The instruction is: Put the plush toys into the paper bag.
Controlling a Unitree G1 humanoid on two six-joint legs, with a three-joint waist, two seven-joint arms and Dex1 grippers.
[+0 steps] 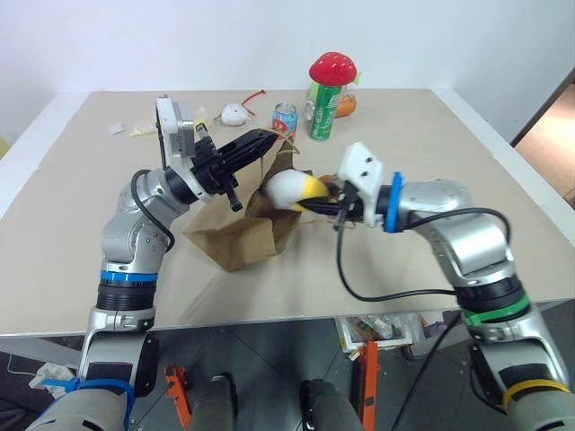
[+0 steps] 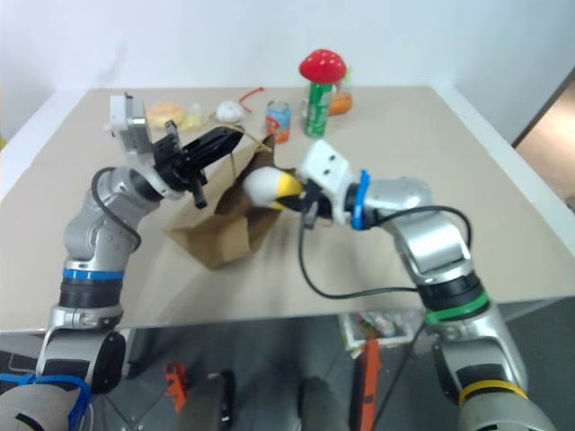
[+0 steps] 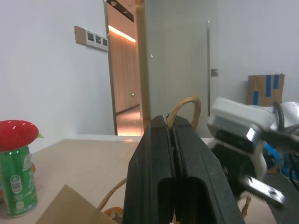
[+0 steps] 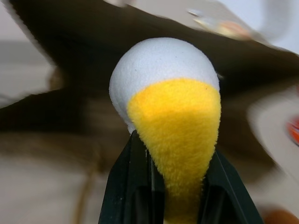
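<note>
Nearest the camera, the right claw (image 1: 316, 199) pinches the yellow end of the egg toy (image 1: 293, 189), its two black fingers (image 4: 135, 186) pressed into the plush on either side. It holds the egg off the desk (image 1: 431, 162), right at the open mouth of the bag (image 1: 241, 235), white end toward the opening.

Over on the left, the left claw (image 1: 260, 144) is pressed together on a bag handle (image 3: 184, 105), the tan loop coming out between its fingers. It holds that edge of the bag up; the rest of the bag sags on the desk below.

At the far side of the desk stand a green can (image 1: 325, 109) with a red mushroom plush (image 1: 332, 67) on top, a smaller can (image 1: 285, 118) beside it, and a small white toy (image 1: 234, 114).
</note>
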